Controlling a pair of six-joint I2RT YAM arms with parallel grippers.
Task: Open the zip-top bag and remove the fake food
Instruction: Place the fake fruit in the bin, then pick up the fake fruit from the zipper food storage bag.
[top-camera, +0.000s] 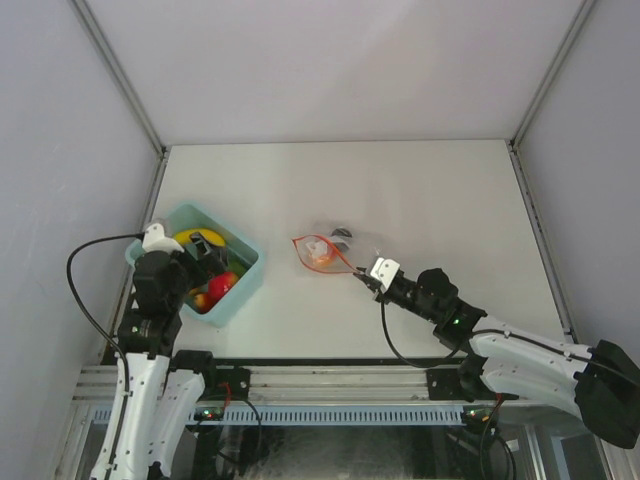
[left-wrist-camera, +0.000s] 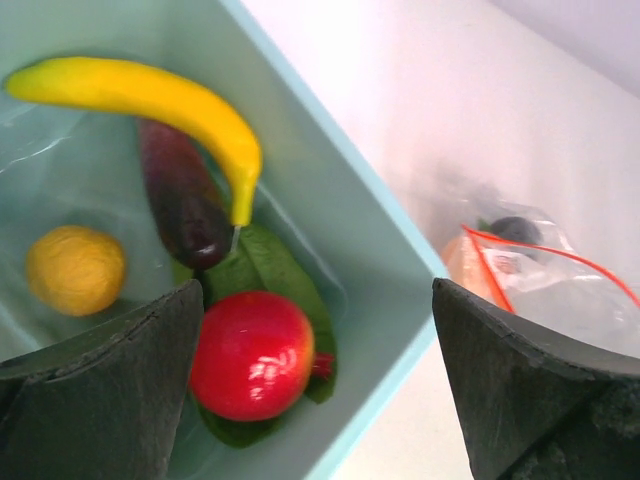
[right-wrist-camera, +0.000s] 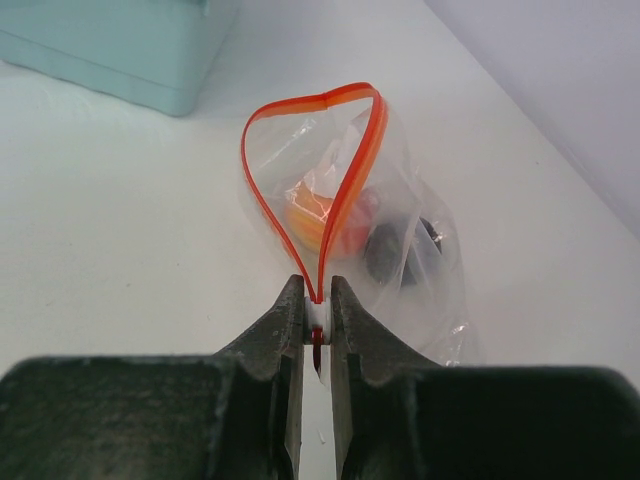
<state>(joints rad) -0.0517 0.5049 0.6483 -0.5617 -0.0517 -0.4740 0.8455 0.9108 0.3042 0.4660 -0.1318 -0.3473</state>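
The zip-top bag (top-camera: 332, 248) lies mid-table, its red-orange zip strip (right-wrist-camera: 300, 150) spread into an open loop. My right gripper (right-wrist-camera: 318, 305) is shut on the white slider (right-wrist-camera: 318, 318) at the loop's near end. An orange fruit (right-wrist-camera: 308, 215) and a dark piece (right-wrist-camera: 388, 250) sit inside the bag. Over the light blue bin (left-wrist-camera: 335, 200) hovers my left gripper (left-wrist-camera: 316, 290), open and holding nothing. In the bin lie fake food pieces: a yellow banana (left-wrist-camera: 170, 100), a dark purple piece (left-wrist-camera: 185, 205), a red apple (left-wrist-camera: 250, 355), a yellow-orange fruit (left-wrist-camera: 75, 270) and a green leaf (left-wrist-camera: 285, 265).
The bin (top-camera: 245, 278) stands at the table's left near corner, a hand's width left of the bag. Grey walls close in the table at the back and on both sides. The right arm (top-camera: 520, 355) reaches in low from the near right.
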